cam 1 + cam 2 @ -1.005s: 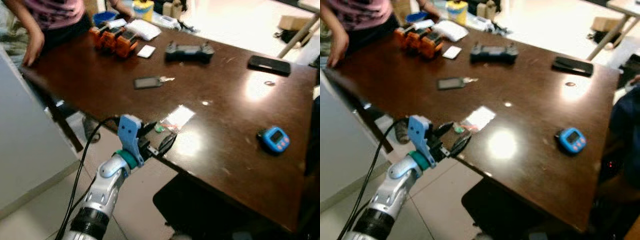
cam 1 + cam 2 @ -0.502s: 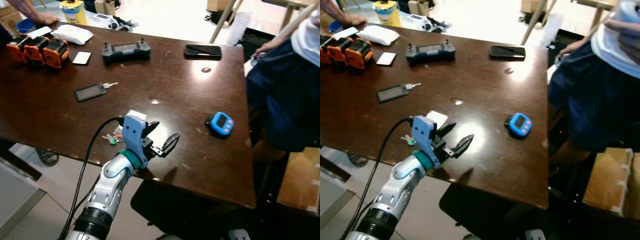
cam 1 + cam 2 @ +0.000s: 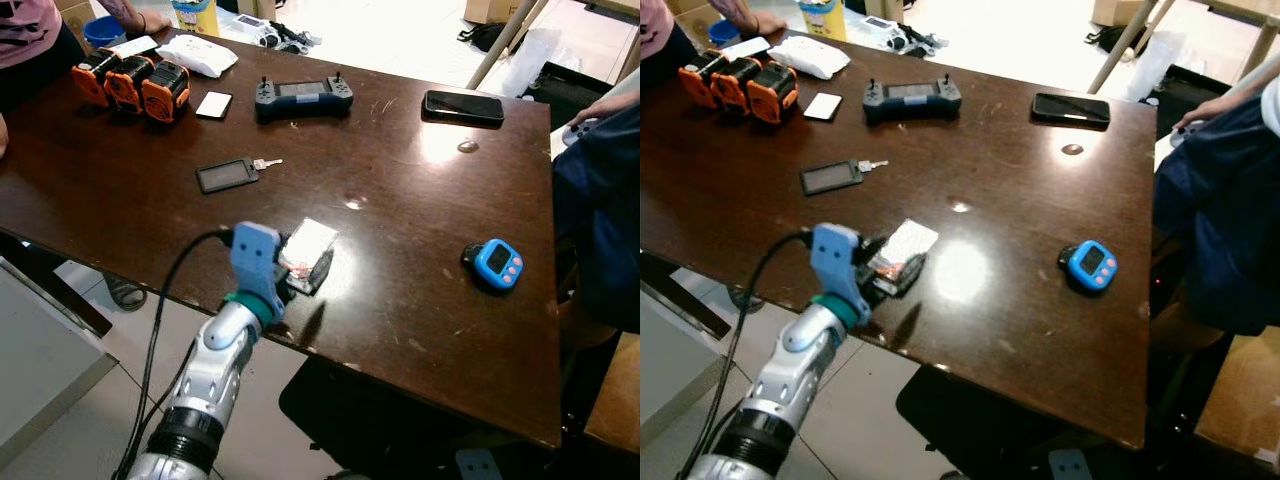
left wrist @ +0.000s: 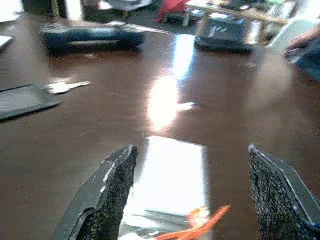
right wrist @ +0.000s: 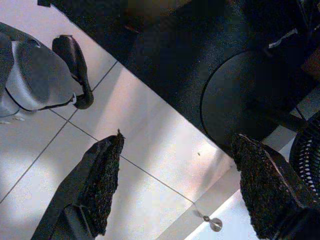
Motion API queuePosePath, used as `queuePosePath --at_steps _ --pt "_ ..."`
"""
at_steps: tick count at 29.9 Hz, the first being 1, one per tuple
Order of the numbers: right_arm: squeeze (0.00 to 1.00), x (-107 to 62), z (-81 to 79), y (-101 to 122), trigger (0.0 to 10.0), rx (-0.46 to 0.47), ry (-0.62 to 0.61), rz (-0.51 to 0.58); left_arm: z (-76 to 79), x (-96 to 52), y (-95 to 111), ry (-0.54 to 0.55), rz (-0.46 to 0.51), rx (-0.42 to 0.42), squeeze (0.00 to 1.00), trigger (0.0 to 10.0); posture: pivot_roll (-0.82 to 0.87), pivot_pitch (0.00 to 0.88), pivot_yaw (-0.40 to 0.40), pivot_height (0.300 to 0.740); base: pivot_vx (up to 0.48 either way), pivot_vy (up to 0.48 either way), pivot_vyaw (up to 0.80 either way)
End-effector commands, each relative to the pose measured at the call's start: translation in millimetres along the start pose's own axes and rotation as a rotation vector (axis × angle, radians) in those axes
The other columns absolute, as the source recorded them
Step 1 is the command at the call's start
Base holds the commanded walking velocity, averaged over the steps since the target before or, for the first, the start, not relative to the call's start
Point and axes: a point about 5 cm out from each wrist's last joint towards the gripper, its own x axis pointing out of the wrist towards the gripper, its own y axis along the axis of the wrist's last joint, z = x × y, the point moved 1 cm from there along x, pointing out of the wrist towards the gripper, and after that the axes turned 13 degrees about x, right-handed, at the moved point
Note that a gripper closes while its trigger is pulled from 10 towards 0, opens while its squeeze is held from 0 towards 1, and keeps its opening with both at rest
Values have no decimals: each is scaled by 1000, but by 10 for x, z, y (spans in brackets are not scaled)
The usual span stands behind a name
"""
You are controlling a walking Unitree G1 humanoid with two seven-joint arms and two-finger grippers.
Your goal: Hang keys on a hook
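A small bunch of keys with orange and green tags (image 4: 202, 227) lies on the dark wooden table (image 3: 400, 200) near its front edge, beside a shiny pale rectangle (image 3: 312, 240). My left gripper (image 3: 305, 272) is down over the keys and open, its black fingers (image 4: 112, 185) wide apart on either side of them. The gripper partly hides the keys in the eye views. Another key (image 3: 266, 163) lies further back, attached to a black card holder (image 3: 226, 176). My right gripper (image 5: 177, 137) hangs open above the tiled floor.
On the table are three orange battery packs (image 3: 130, 85), a white card (image 3: 212, 104), a black controller (image 3: 303, 97), a black phone (image 3: 462, 105) and a blue timer (image 3: 493, 262). One person stands at the far left corner (image 3: 25, 40), another at the right edge (image 3: 600, 200). A dark stool (image 5: 240, 100) stands under the table.
The camera has swung across the table. My left gripper has moved mostly level, low over the table, to the keys beside the pale rectangle.
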Motion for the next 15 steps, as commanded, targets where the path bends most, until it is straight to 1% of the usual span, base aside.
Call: queuePosePath --at_steps 1,3,4,5,6,7,9,10,11,12,14,15 --pt "0 -17 32 -104 10000 -1 -7 -33 -71 -58 -107 36 -56 22 0 10000 -56 68 79 740 0 0 0" --pt "0 -17 32 -104 10000 -1 -7 -33 -71 -58 -107 36 -56 22 0 10000 -56 68 79 740 0 0 0" --pt "0 -18 37 -109 10000 1 -9 -34 -125 -88 -134 46 -75 37 0 10000 -59 69 79 740 0 0 0" --pt "0 -18 37 -109 10000 1 -9 -34 -125 -88 -134 46 -75 37 0 10000 -59 69 79 740 0 0 0" --pt "0 -19 45 -117 10000 0 -10 -37 -140 -125 -148 8 -73 33 0 10000 -55 71 75 740 0 0 0" --pt "0 -19 45 -117 10000 0 -10 -37 -140 -125 -148 8 -73 33 0 10000 -55 71 75 740 0 0 0" --pt "0 -19 51 -115 10000 -4 -9 -38 -140 -171 -132 -99 -54 46 0 10000 -52 67 72 740 0 0 0" --pt "0 -19 51 -115 10000 -4 -9 -38 -140 -171 -132 -99 -54 46 0 10000 -52 67 72 740 0 0 0" --pt "0 -17 54 -108 10000 -6 -9 -37 -147 -177 -110 -140 -44 44 0 10000 -51 66 68 740 0 0 0" --pt "0 -16 53 -99 10000 -9 -8 -36 -176 -180 -85 -172 -40 64 0 10000 -50 67 67 740 0 0 0" --pt "0 -16 53 -99 10000 -9 -8 -36 -176 -180 -85 -172 -40 64 0 10000 -50 67 67 740 0 0 0" --pt "0 -14 53 -93 10000 -12 -7 -35 -204 -186 -80 -198 -52 110 0 10000 -53 64 70 740 0 0 0"
